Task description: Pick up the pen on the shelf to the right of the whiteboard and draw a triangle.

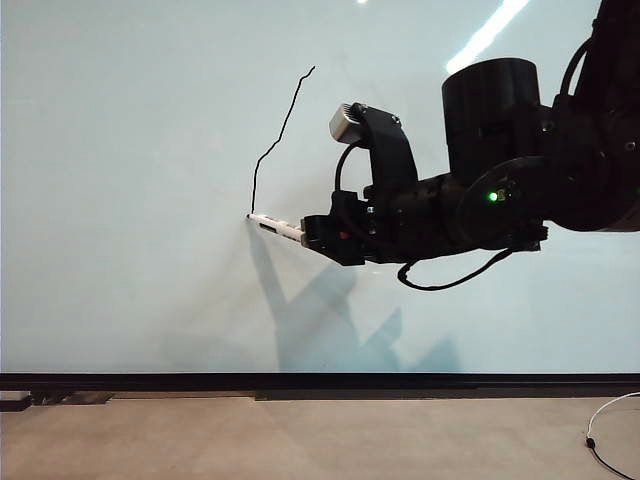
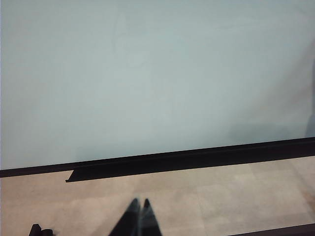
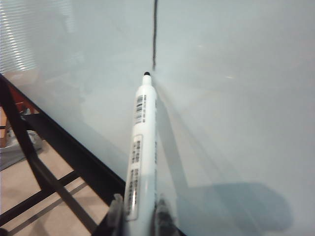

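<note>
The whiteboard (image 1: 120, 250) fills everything ahead of me, its black lower strip running along the floor well below my working hand. On it so far is only one wobbly stroke of the triangle (image 1: 272, 150), falling from a peak to a low end; the base and second side are, I judge, not yet drawn.

My right hand (image 1: 312, 233) is closed on the back of the pen (image 1: 277, 226). The pen's barrel points straight out from that hand toward the board, tip at or just off the stroke's lower end; I cannot tell if it touches.

My left hand (image 2: 139, 209) is held up about level with the right one, fingers together, holding nothing, far from the line.
</note>
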Motion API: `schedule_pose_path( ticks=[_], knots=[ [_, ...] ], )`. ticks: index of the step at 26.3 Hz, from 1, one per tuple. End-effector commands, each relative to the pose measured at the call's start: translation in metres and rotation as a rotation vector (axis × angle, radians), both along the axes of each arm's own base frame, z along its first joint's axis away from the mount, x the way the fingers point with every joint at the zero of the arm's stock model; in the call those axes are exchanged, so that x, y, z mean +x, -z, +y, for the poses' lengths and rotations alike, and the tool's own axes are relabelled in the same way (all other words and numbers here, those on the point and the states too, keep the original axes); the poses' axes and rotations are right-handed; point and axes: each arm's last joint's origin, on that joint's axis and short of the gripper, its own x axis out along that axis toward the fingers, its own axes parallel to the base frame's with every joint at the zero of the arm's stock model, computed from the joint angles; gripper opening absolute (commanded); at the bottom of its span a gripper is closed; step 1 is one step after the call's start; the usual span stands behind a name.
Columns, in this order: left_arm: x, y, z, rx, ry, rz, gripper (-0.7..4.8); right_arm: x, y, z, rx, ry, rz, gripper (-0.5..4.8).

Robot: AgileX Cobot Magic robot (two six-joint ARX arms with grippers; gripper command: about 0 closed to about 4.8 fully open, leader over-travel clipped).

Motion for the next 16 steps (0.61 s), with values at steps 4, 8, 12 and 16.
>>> schedule_pose_path(
  ticks=[4,8,12,16],
  knots=[
    [0.000,-0.002,0.000,0.001,0.001,-0.010,-0.05,0.002,-0.003,-0.001,0.012,0.048,-0.018,-0.06],
    [0.000,-0.002,0.000,0.001,0.001,-0.010,-0.05,0.002,-0.003,-0.001,0.011,0.057,-0.018,-0.06],
    [0.000,-0.002,0.000,0.001,0.001,-0.010,-0.05,0.003,-0.004,-0.004,0.011,0.079,-0.021,-0.05],
    [0.000,-0.002,0.000,0.001,0.001,-0.010,-0.05,0.002,-0.008,-0.012,0.011,0.103,-0.036,-0.06]
  ],
)
